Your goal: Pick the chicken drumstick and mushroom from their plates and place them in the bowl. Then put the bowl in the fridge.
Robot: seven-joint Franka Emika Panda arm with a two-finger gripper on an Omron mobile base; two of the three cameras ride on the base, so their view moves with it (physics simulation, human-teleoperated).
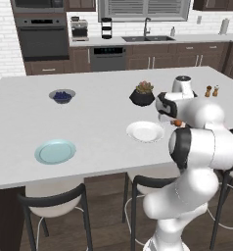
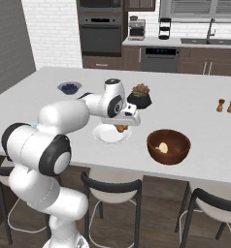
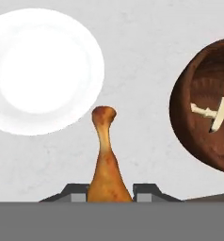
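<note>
A: The fingers [image 3: 111, 190] are clamped tight on the drumstick [image 3: 106, 160], thick end pinched between them, bone end pointing away.

B: And it's off the bench [image 1: 94, 132], up in the air just past the white plate [image 2: 107, 136], between that plate and the bowl [image 2: 169, 147].

A: The bowl sits near the front edge, and the mushroom [image 2: 162, 147] is lying inside it.

B: The blue plate [image 1: 55, 151] rests near the front edge too, well apart from the white one, towards the other end.

A: Further back, a plant pot [image 1: 142, 95] and a small bowl of berries [image 1: 62, 95].
</note>
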